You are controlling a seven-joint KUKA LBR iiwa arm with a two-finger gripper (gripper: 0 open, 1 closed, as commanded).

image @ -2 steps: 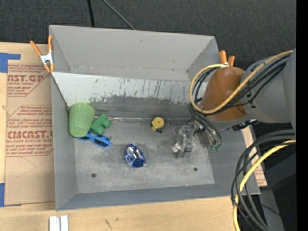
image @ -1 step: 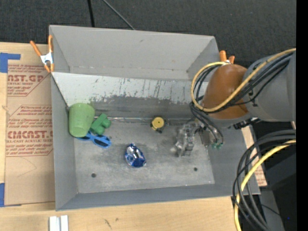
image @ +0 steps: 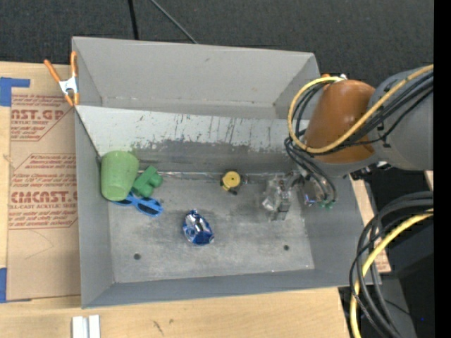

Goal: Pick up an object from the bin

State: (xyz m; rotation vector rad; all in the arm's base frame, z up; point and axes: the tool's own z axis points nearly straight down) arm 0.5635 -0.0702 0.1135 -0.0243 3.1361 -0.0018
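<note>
My gripper hangs low over the bare floor at the right of the bin, its metal fingers pointing down with nothing seen between them. A small yellow round piece lies to its left near the back wall. A crumpled blue and white object lies further left and nearer the front.
A light green cup lies on its side at the left wall, with a darker green block beside it and a flat blue piece just in front of them. Bare floor spans the front and right of the bin.
</note>
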